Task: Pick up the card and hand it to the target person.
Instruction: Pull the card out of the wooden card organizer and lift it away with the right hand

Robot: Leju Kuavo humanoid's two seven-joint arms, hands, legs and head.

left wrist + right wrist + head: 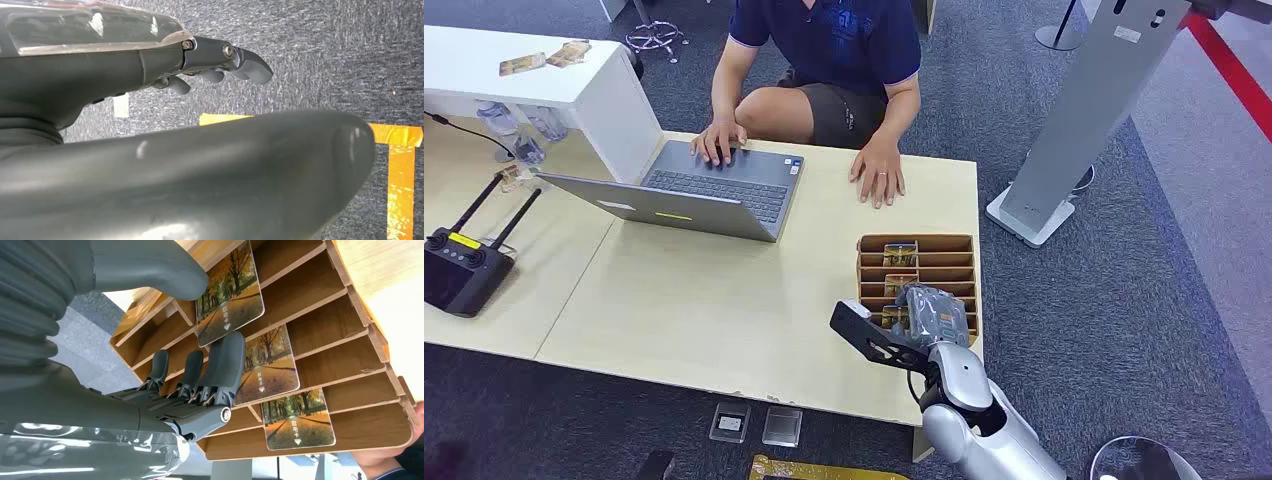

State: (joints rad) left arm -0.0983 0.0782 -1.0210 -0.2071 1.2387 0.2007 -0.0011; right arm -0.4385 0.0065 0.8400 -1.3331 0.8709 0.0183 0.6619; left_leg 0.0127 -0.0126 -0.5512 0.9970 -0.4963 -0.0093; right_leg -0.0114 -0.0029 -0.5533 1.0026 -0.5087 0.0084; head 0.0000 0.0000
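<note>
Centrally, a pale table (724,310) carries a laptop (714,190) under a seated person's hand (717,142). Near the right edge sits a slotted wooden rack (944,245) holding three cards. The right hand (929,315) reaches into it, thumb and fingers (225,365) around the nearest card (230,290), grip unclear. The left hand (220,62) hangs over carpet, fingers extended, empty.
</note>
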